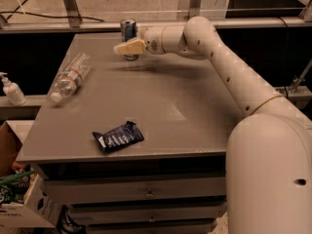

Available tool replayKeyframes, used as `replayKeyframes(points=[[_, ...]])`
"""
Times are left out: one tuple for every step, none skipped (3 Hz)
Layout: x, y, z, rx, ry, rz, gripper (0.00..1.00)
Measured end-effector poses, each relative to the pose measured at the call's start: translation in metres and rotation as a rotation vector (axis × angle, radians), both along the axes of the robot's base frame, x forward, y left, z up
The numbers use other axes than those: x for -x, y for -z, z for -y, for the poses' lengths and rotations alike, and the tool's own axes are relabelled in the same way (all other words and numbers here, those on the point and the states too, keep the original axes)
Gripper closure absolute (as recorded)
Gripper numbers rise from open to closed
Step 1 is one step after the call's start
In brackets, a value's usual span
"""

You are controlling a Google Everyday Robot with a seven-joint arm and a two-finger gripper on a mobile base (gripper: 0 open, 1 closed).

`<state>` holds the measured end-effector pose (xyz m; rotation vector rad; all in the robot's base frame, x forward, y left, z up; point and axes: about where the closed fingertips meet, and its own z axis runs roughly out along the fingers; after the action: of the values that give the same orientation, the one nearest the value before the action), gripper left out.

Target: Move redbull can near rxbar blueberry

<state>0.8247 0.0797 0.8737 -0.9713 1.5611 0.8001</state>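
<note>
The redbull can (pixel 128 29) stands upright at the far edge of the grey table (pixel 195 106), blue and silver with a silver top. My gripper (pixel 126 48) reaches in from the right and sits right in front of the can, covering its lower part. The rxbar blueberry (pixel 118 137), a dark navy wrapper with white lettering, lies flat near the table's front edge, far from the can.
A clear plastic bottle (pixel 70 76) lies on its side at the table's left. A white pump bottle (pixel 10 89) stands on a ledge to the left. A cardboard box (pixel 19 199) sits on the floor at lower left. Drawers (pixel 146 194) are below the tabletop.
</note>
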Motion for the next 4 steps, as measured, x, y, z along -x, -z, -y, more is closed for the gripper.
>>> replayKeyframes(points=[[0.007, -0.004, -0.005, -0.011, -0.025, -0.009, 0.41], [0.014, -0.006, -0.003, -0.021, -0.035, -0.02, 0.64], [0.025, -0.011, 0.006, -0.025, -0.032, -0.051, 0.88], [0.049, -0.027, 0.027, -0.042, -0.035, -0.048, 1.0]])
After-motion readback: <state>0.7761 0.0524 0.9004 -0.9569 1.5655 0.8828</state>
